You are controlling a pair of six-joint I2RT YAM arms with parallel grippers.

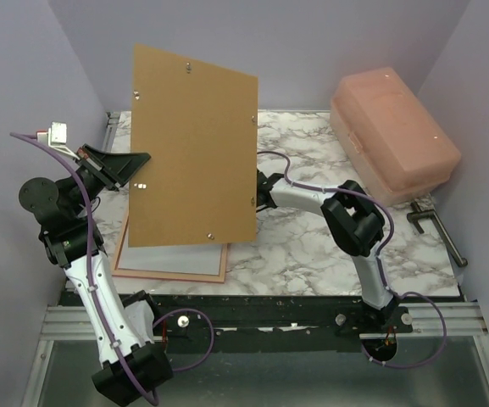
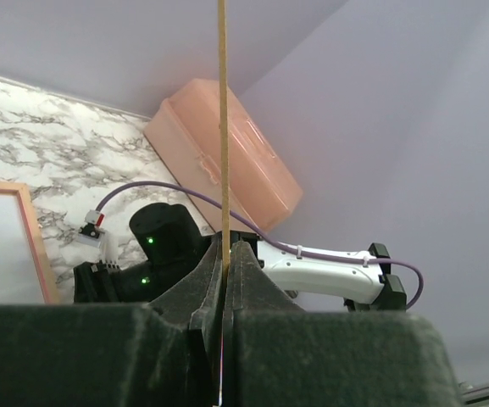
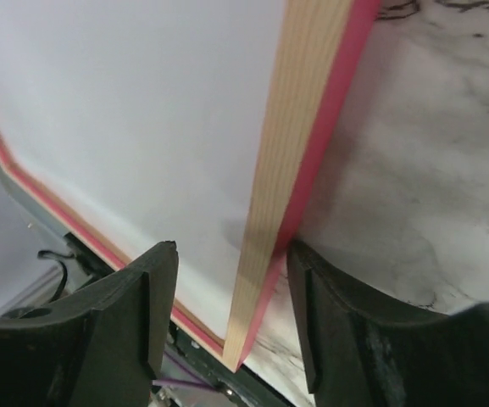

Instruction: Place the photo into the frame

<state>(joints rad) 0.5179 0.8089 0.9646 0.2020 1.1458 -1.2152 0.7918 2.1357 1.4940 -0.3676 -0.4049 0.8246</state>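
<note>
Left fingers (image 1: 141, 166): pressed together on the left edge of the backing board (image 1: 195, 148), which is pinched between them; in the left wrist view the board is seen edge-on as a thin upright line rising from the closed tips.
Backing board: a plain brown sheet, held raised and tilted above the bench (image 1: 312, 246), at about 11 o'clock in the overhead view. Small metal tabs are seen along its edges.
Right fingers (image 3: 234, 288): spread, set astride one side rail of the frame (image 3: 299, 161). The rail lies between them. The finger on the white side stands clear of it; whether the other one touches the pink edge cannot be told.
Right arm (image 1: 350, 216): reached in from 4 o'clock, with its wrist passing under the board's right edge, so its fingers are hidden in the overhead view.
Frame: laid flat on the bench at about 7 o'clock, orange-tan back upward, pink front downward, partly covered in the overhead view by the raised board.
Photo (image 3: 125, 110): seen lying inside the frame's border with its plain white back upward; the printed side is not visible.
Pink plastic box (image 1: 394, 136): lid closed, standing at 2 o'clock, well apart from the frame.
Clamp (image 1: 435, 229): fixed at the bench's right edge, at about 4 o'clock.
</note>
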